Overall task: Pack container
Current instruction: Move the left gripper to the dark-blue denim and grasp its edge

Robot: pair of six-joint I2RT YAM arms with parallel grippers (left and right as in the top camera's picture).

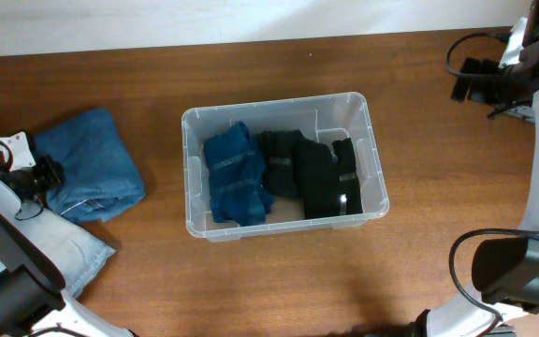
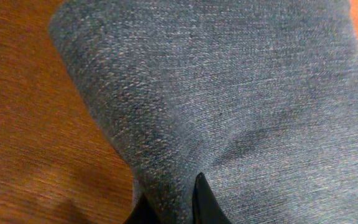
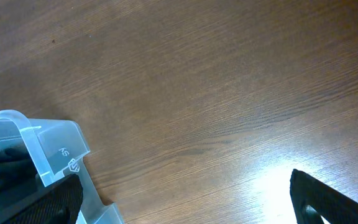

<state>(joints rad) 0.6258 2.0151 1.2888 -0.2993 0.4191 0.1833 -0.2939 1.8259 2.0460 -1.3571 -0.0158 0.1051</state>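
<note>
The container [image 1: 274, 103], a clear plastic bin, stands mid-table with a folded blue garment [image 1: 235, 176] and black garments [image 1: 312, 168] inside. To its left lies a folded blue denim garment [image 1: 92, 159] [image 2: 229, 81]. My left gripper [image 1: 50, 178] [image 2: 176, 210] sits at that garment's left edge, shut on a raised fold of the denim between its two black fingertips [image 2: 205, 200]. At the far right, well away from the bin, my right gripper [image 1: 464, 82] [image 3: 182, 202] stands open over bare wood. One corner of the container [image 3: 39, 140] shows at the left of the right wrist view.
A paler denim garment [image 1: 68, 253] lies at the front left, partly under the left arm. The right arm's base and cables [image 1: 522, 262] fill the right edge. Brown wooden tabletop [image 1: 279, 281] surrounds the bin.
</note>
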